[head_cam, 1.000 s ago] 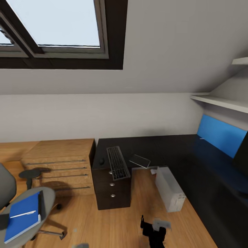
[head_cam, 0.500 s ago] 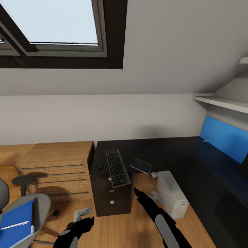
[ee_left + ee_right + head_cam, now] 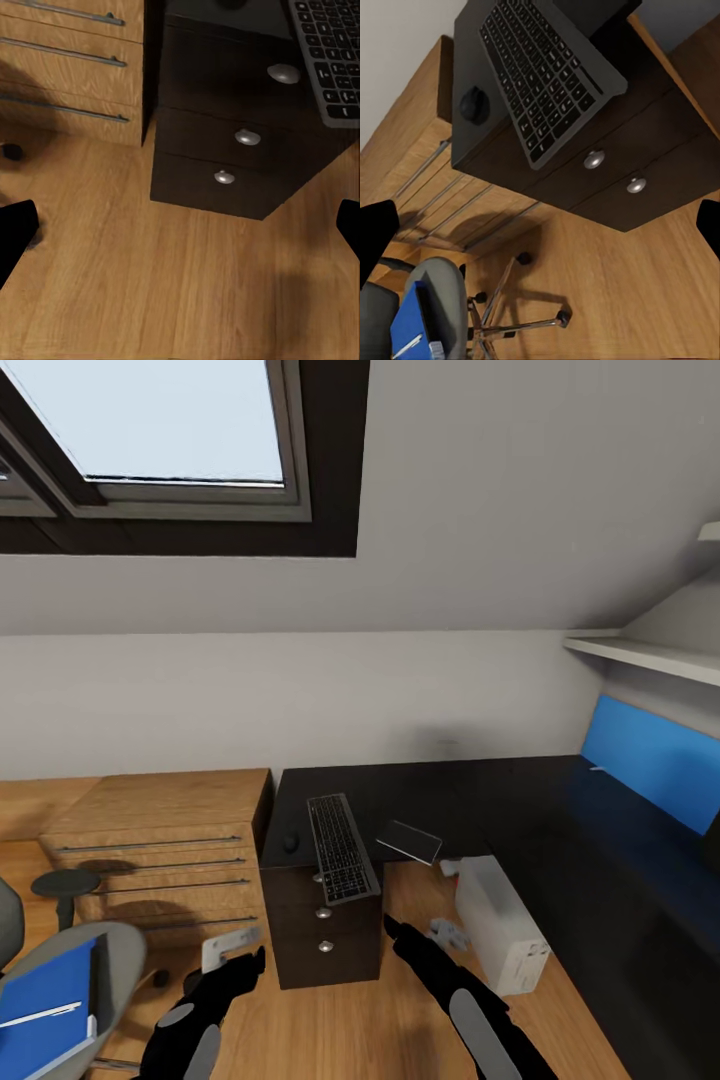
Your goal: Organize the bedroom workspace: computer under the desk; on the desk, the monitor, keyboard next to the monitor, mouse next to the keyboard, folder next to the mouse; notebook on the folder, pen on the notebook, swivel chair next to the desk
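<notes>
**A:** Start with the head view. Where does everything sit around the desk (image 3: 480, 800)?

**B:** The keyboard (image 3: 341, 848) lies on the desk's short end, its near edge jutting out past the top above the dark drawers (image 3: 325, 925). A small dark mouse (image 3: 291, 844) rests just beside the keyboard, on the side of the light-wood cabinet (image 3: 165, 840). A dark tablet-like slab (image 3: 408, 842) lies tilted at the desk's inner corner. The computer (image 3: 503, 925) stands on the floor against the desk's long wing. The swivel chair (image 3: 60, 1000) is well apart from the desk, beyond the cabinet, with the folder (image 3: 40, 1005) flat on its seat and a pen (image 3: 38, 1016) on top.

**A:** And the grippers there?

**B:** The left gripper (image 3: 232, 948) hangs in front of the drawers on the cabinet side; the right gripper (image 3: 445, 935) is between the drawers and the computer. Both are off the keyboard.

**A:** Left wrist view?

**B:** The left fingers (image 3: 15, 236) stand wide apart with nothing between them. Beyond the spread jaws are the wood floor (image 3: 150, 285) and the drawers; the keyboard overhangs above them.

**A:** Right wrist view?

**B:** The right fingers (image 3: 376, 229) are likewise spread and empty. Past the gap, well apart from the jaws, lie the keyboard and the mouse on the desk, and the chair with the folder.
</notes>
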Controlling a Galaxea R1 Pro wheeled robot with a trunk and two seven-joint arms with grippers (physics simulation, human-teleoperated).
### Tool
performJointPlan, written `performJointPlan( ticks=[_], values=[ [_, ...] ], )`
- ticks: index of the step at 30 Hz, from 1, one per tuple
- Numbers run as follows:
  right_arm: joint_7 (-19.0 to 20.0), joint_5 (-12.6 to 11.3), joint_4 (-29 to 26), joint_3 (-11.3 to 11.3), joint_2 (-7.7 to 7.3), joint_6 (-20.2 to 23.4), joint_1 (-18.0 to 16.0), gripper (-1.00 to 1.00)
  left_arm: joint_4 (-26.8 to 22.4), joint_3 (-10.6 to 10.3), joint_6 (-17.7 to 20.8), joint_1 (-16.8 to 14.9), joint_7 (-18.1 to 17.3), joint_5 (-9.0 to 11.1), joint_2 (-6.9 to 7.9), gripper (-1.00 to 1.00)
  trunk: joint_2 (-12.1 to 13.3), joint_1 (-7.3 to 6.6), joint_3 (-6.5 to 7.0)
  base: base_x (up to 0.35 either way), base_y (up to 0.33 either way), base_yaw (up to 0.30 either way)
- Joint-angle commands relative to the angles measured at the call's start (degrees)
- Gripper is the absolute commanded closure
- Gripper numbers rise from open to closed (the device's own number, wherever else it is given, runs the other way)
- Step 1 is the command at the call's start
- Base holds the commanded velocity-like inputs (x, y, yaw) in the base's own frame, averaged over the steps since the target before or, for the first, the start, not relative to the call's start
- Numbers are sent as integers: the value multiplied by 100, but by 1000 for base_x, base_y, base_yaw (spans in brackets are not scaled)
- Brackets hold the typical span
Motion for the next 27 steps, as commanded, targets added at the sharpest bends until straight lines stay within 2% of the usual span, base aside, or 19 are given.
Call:
performJointPlan(
  ticks=[1, 5, 16, 23, 27],
  values=[
    [-14, -43, -2, 12, -3, 13, -4, -100, -7, -12, 15, -4, 125, 65, -5, -100, -53, 25, -30, 0, 0, 0],
    [-24, -34, 25, 34, -1, 3, 1, -100, -1, -12, 13, -4, 339, 108, -85, -100, -213, 113, -102, 0, 0, 0],
    [-39, -79, 138, -39, -56, 37, -1, -100, 134, 10, 20, -3, 397, 155, -99, -100, -655, 355, -300, 0, 0, 0],
    [-38, -89, 206, -173, -63, -75, -3, -100, 144, 22, 84, -3, 405, 425, -83, -100, -935, 509, -425, 0, 0, 0],
    [-27, -101, 214, -177, -65, -79, -2, -100, 147, 23, 197, -3, 405, 475, -82, -100, -1096, 596, -497, 0, 0, 0]
  ],
)
